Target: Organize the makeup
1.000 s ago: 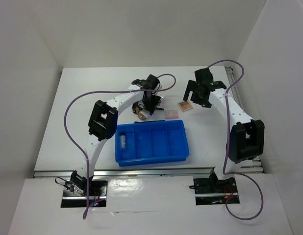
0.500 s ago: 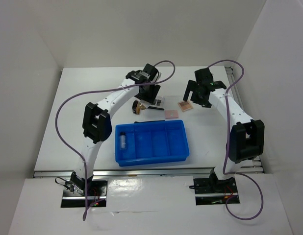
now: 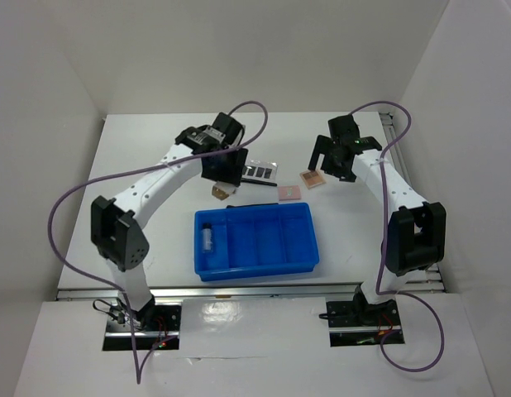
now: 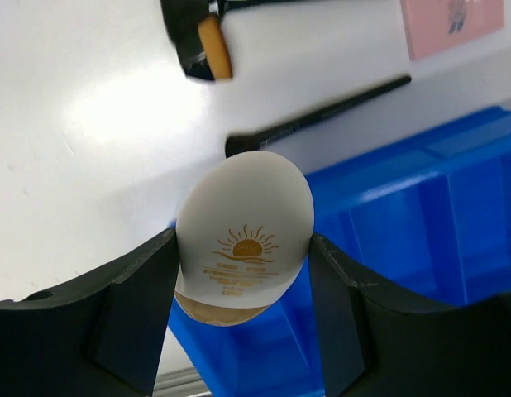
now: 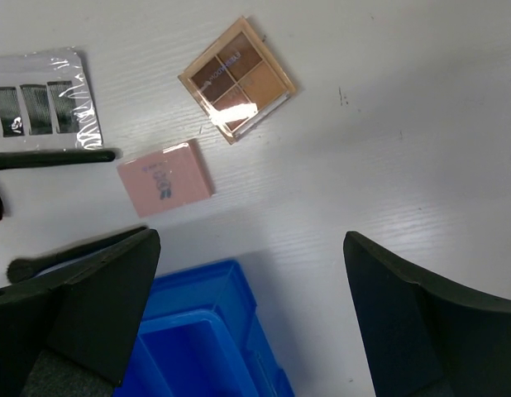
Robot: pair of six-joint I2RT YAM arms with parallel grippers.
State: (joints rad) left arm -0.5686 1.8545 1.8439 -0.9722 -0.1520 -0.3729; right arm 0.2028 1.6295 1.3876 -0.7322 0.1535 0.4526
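The white oval piece point(image 4: 243, 236) is held off the bench point(image 3: 140, 149), clamped between the two fingers of the left tool point(image 4: 243, 281). Its printed sun emblem faces the left wrist camera. In that view, the piece hangs over the far left corner of the blue divided tray point(image 3: 255, 270).

The clear black-capped vial point(image 3: 207, 239) lies in the leftmost compartment of the tray.

A thin black brush point(image 4: 322, 114) lies on the bench just behind the tray's far wall. A tan-bristled brush point(image 4: 207, 43) lies farther back.

The pink square point(image 5: 164, 180) lies flat on the bench beside the tray's far edge. The four-pan tan square point(image 5: 237, 78) lies near it, farther from the tray and apart from it. The clear palette point(image 5: 42, 102) with dark pans lies to the left of both squares.

The right tool point(image 5: 249, 248) hovers above the bench near the two squares. Its fingers are spread wide apart and hold nothing.
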